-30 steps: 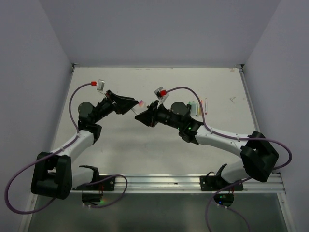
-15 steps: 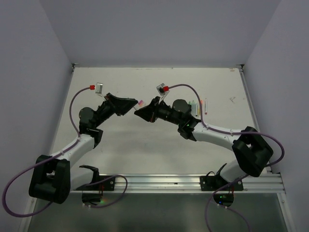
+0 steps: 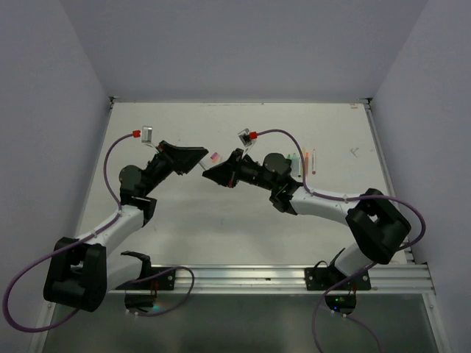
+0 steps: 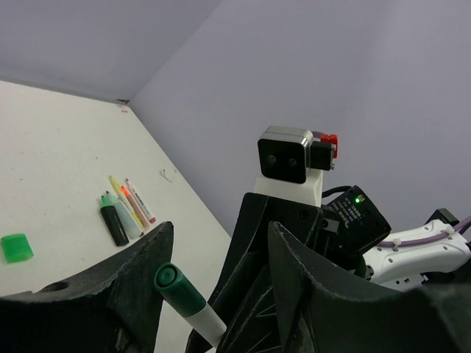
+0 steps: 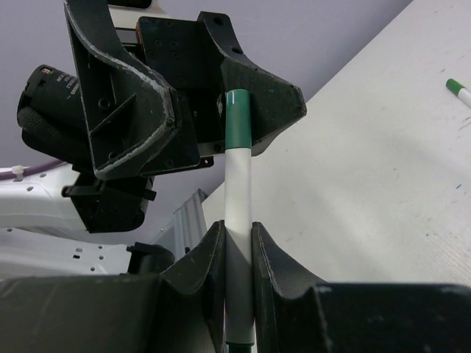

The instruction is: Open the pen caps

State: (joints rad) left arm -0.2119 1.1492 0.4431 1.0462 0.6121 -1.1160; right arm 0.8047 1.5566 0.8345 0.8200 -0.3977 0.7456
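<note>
1. Above the middle of the bench (image 3: 221, 235), the two arms meet tip to tip, well clear of the surface.
2. The right gripper (image 5: 237, 229) is pressed together on a white pen (image 5: 238, 191). It pinches the barrel partway along, so the capped end sticks out past the fingertips.
3. The dark green cap (image 5: 237, 118) sits on that free end and reaches in between the fingers of the left gripper (image 4: 221, 246).
4. The left gripper is partly spread. From its own wrist view, the cap lies right by one finger (image 4: 125, 287), with a clear gap to the other, so it is not clamped.
5. Far right on the bench, a row of pens (image 4: 125, 209) lies side by side: a dark marker, a pale green one, a yellow one and a pink-orange one.
6. A bright green block (image 4: 16, 247) lies alone on the bench, a little apart from that row.
7. A small pink piece (image 3: 214, 157) shows just beyond the gripper tips in the top view. It is too small to tell what it is.
</note>
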